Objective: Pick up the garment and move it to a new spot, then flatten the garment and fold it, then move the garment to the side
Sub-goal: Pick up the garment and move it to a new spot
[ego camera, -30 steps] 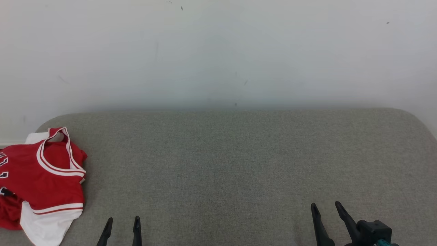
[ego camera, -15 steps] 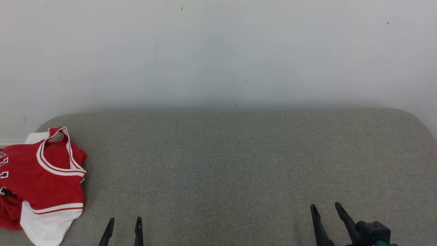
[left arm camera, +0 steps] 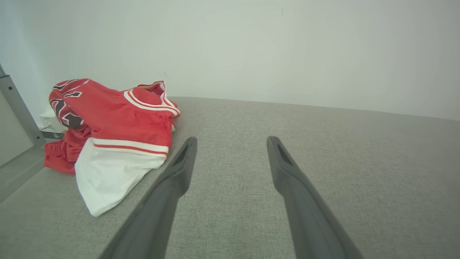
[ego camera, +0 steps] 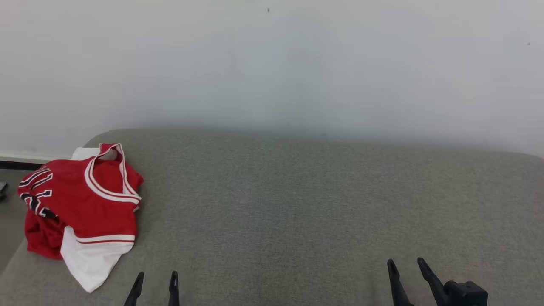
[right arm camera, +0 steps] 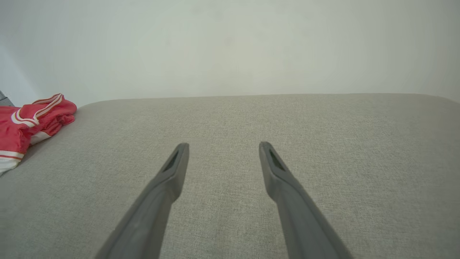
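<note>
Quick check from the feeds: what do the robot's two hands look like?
The left hand and right hand each have two long, dark fingers tapering to narrow tips, with a slot-like recess near each tip. A black blocky mount sits at the base of the right hand's fingers.

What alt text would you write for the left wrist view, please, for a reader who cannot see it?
A bunched red and white jersey lies at the left on a grey fabric surface, untouched. The left gripper points across the surface beside it, dark fingers spread open with nothing between them; a pale wall stands behind.
</note>
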Motion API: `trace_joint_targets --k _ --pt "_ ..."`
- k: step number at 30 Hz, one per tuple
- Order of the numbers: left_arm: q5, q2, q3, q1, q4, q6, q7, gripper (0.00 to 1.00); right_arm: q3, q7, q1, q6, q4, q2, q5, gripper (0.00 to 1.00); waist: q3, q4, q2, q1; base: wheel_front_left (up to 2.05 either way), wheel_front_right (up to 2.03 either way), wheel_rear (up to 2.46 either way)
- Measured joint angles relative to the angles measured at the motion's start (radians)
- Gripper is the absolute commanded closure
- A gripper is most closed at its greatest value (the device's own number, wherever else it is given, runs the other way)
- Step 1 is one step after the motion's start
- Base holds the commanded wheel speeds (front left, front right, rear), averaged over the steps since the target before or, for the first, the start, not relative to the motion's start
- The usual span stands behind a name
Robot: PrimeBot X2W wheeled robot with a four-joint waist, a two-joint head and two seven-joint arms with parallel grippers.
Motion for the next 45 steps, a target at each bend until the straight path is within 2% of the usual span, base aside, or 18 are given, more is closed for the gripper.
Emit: trace_joint_targets --k 15,21,26,37,45 --pt "0.009 0.033 0.053 0.042 -0.015 -0.002 0.000 0.00 0.044 -0.046 -0.001 0.000 0.053 0.000 0.054 0.00 -0.024 0.231 0.0000 0.0000 0.00 0.00 0.00" --pt "0.003 0.032 0.084 0.046 -0.046 0.011 0.000 0.00 0.079 -0.047 -0.044 0.000 0.067 0.000 0.054 0.00 -0.015 0.300 0.0000 0.0000 0.00 0.00 0.00" --pt "-0.005 0.029 0.106 0.051 -0.061 0.018 0.000 0.00 0.093 -0.050 -0.069 0.000 0.087 0.000 0.053 0.00 0.009 0.329 0.0000 0.0000 0.00 0.00 0.00" --pt "-0.009 0.021 0.125 0.062 -0.063 0.017 0.000 0.00 0.095 -0.056 -0.081 0.000 0.106 0.000 0.052 0.00 0.026 0.344 0.0001 0.0000 0.00 0.00 0.00" --pt "-0.055 0.038 0.130 -0.026 0.066 -0.011 0.028 0.00 0.055 -0.058 -0.056 0.000 0.097 0.000 0.045 0.00 0.028 0.343 0.0002 0.0000 0.00 0.00 0.00"
